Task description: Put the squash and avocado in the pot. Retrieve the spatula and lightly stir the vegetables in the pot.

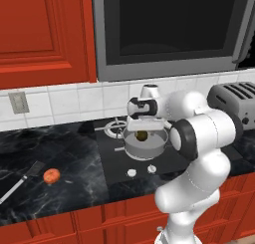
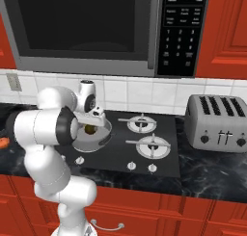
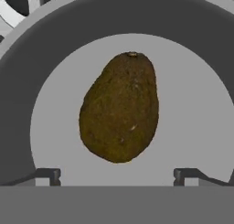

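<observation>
My fingers are spread wide and empty, the two tips standing well to either side of the avocado, which lies on the pale floor of the pot directly below me. From the left base view I see the hand hanging just over the pot's rim, and the pot sitting on the cooktop's front left burner. So the avocado is in — that half looks done.

The squash is not: it rests on the dark marble surface well out toward the left end, near the front edge, with the spatula just beside it, blade toward the wall and handle running down to the front edge.

My worries from here:
- Swinging left before I lift clear — a fingertip could catch the pot's wall and drag it off the burner.
- The squash is round and sits on slick stone; a pinch off its middle would likely squirt it away, perhaps over the front edge.
- The spatula's blade is so near the squash that reaching for one could nudge the other.
- The spatula handle lies flat and thin, hard to get under.
</observation>
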